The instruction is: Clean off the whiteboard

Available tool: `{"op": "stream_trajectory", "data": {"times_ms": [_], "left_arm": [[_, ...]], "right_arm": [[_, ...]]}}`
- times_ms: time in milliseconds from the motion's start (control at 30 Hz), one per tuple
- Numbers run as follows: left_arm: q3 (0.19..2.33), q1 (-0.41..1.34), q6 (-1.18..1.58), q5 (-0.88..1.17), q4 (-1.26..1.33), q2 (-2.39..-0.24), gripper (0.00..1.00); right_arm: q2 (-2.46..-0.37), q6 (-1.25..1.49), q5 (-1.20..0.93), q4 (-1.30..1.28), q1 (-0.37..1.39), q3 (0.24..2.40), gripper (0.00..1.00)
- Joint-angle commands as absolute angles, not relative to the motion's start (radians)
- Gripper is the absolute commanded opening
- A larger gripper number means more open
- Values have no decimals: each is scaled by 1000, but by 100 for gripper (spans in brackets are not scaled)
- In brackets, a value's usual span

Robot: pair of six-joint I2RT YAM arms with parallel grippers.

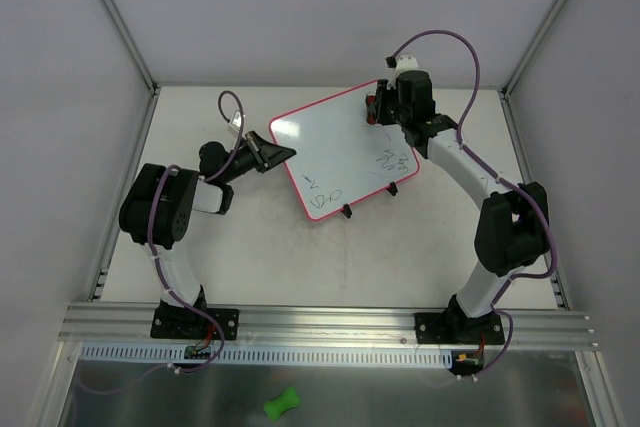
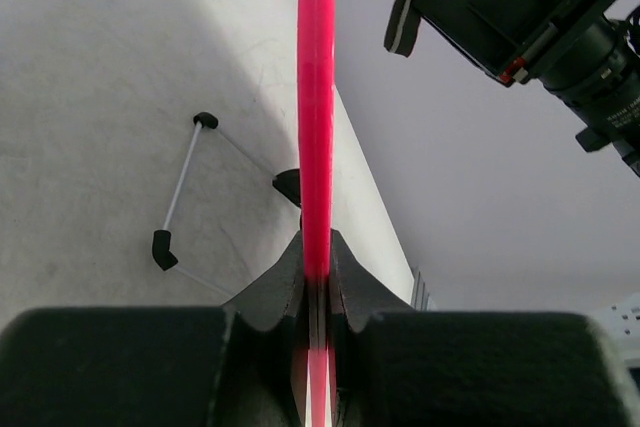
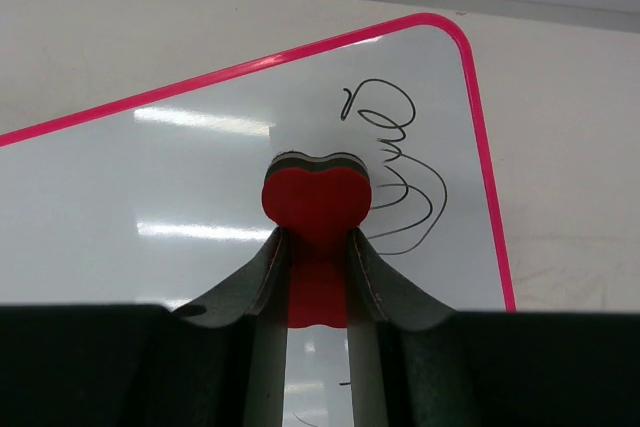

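Closest to your left wrist lens, the matte black jaws of the left gripper (image 2: 316, 282) are pinched shut on the glossy red-pink rim of the whiteboard (image 2: 316, 97), which you see edge-on as one thin bright strip. At your right wrist, the right gripper (image 3: 316, 247) has its jaws closed on the waist of a red foam eraser (image 3: 316, 197). The eraser is bone-shaped with a rounded, lobed end and a thin dark felt layer on the far side. It sits over the board's face just beside a curly black scribble (image 3: 400, 167); you cannot tell whether the felt touches. From above, the board lies at the middle of the off-white, faintly speckled surface (image 1: 250, 257), turned diagonally, with the left arm at its left corner and the right arm over its far right corner. It is smooth, white and round-cornered. More dark scribbles (image 1: 325, 192) sit near its front corner, and small black feet (image 1: 347, 211) stand along the near edge. Beyond the ribbed aluminium rail (image 1: 320, 322) at the arm bases, a green bone-shaped piece (image 1: 282, 404) lies on shiny metal.
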State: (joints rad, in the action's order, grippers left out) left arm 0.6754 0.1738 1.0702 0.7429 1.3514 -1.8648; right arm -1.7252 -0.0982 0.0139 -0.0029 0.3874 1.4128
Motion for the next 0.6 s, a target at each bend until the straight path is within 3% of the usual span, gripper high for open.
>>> {"op": "stream_trajectory", "data": {"times_ms": [0,233,567], "left_arm": [[727,178,1072,883,1671,-1901,0],[796,167,1051,1072,1681,-1933,0],[792,132,1045,1098,1681,-1960,0]], "right_arm": [[-1701,-104,11,43,380,1414,0],[-1701,-104,11,43,379,1414,1],[-1753,-101,18,25,388,1471,0]]}}
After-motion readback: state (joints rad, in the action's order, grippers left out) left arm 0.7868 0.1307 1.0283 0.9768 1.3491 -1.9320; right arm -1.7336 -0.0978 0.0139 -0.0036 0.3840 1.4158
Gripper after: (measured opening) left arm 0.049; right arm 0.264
